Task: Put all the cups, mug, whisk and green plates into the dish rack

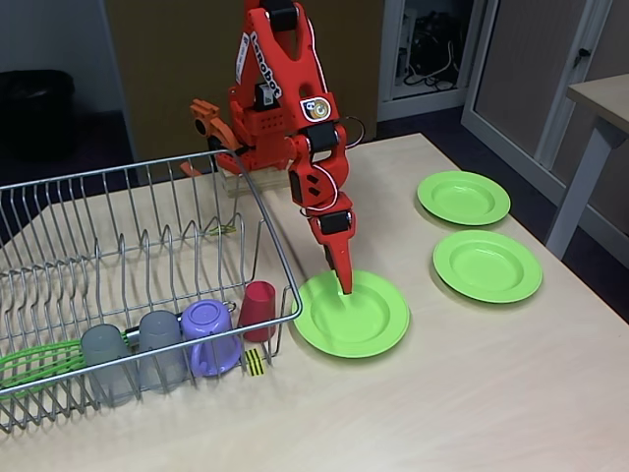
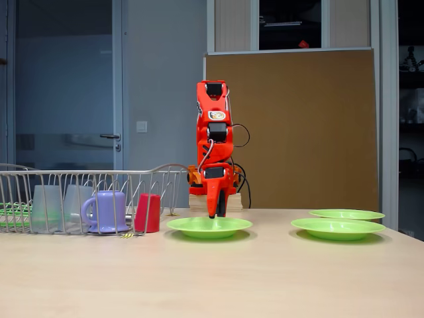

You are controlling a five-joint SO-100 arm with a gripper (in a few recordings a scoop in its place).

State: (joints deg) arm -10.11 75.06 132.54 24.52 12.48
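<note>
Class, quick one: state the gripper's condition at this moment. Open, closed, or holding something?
Gripper: tips down at the nearest green plate; whether it is open, shut or pinching the rim cannot be told.

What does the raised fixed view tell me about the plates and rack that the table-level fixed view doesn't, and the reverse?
In a fixed view from above, the gripper points down into the well of the nearest round lime-green plastic plate, beside the corner of the silver wire dish rack. The two other green plates lie apart, one behind the other.

In a fixed view at table height, the gripper tip reaches that plate's surface, and all plates lie flat.

Both show the frosted-grey tumblers, lilac handled mug and red cup in the rack.
</note>
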